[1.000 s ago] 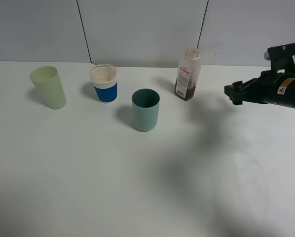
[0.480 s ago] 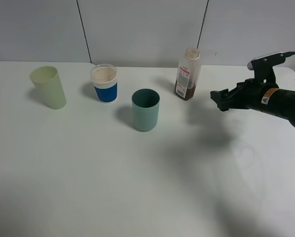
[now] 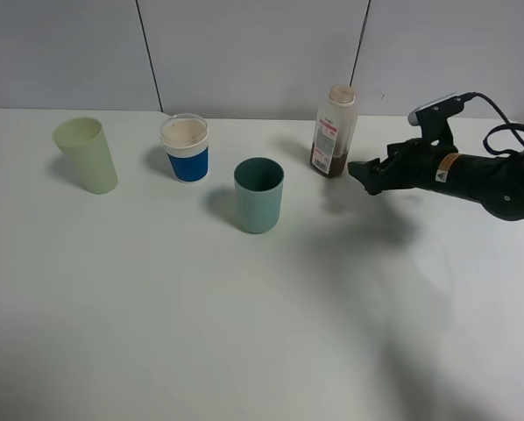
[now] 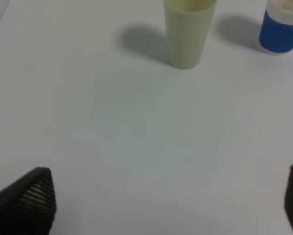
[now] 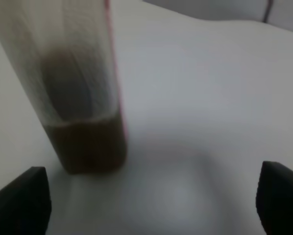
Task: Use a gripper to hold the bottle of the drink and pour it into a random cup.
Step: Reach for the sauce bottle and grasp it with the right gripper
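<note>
The bottle (image 3: 334,130) stands upright at the back of the white table, a little brown drink (image 3: 327,163) in its bottom. Just to its right my right gripper (image 3: 364,175) is open, its fingertips close to the bottle and not touching it. In the right wrist view the bottle (image 5: 70,78) looms blurred ahead, the drink (image 5: 87,144) at its base, and both black fingertips (image 5: 24,200) stand wide apart with nothing between them. The teal cup (image 3: 258,195) stands left of the bottle, nearer the front. The left wrist view shows my left gripper (image 4: 168,208) open over bare table.
A blue-and-white cup (image 3: 186,147) stands behind and left of the teal cup, and a pale yellow-green tumbler (image 3: 86,155) stands at the far left. The left wrist view shows that tumbler (image 4: 188,30) and the blue cup (image 4: 282,27) ahead. The grey wall (image 3: 244,53) rises behind the table.
My right gripper has moved left toward the bottle, from well to its right to just beside it, jaws still wide. The bottle and cups have not moved.
</note>
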`<action>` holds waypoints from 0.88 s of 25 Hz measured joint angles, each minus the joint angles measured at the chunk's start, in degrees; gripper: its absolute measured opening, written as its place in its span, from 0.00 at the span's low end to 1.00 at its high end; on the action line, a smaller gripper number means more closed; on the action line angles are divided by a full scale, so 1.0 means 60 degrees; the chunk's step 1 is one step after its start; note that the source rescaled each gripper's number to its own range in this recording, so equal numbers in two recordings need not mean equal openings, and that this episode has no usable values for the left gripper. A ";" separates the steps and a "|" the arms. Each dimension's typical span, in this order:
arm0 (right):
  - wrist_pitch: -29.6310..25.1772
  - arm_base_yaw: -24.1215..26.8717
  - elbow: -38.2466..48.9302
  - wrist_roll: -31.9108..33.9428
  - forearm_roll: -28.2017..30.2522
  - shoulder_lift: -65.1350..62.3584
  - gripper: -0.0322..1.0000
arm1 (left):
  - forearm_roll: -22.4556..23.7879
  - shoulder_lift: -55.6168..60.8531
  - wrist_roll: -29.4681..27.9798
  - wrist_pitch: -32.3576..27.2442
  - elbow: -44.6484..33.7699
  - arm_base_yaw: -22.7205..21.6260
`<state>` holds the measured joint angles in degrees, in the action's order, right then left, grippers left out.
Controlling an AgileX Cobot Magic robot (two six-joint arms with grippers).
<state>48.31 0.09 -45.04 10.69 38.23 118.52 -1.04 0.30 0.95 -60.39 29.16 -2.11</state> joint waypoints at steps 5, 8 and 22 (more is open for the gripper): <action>0.0238 0.0000 -0.0469 0.0172 0.0707 0.0243 0.85 | 0.0000 0.0000 0.0000 0.0000 0.0000 0.0000; 0.0391 0.0000 -0.0778 0.0182 0.0770 0.0455 0.85 | 0.0000 0.0000 0.0000 0.0000 0.0000 0.0000; 0.0438 -0.0998 -0.2105 0.0241 0.0771 0.1508 0.85 | -0.0009 0.0000 0.0000 0.0000 0.0000 0.0000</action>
<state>50.93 -5.90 -57.68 12.14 42.86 127.57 -1.09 0.30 0.95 -60.39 29.16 -2.11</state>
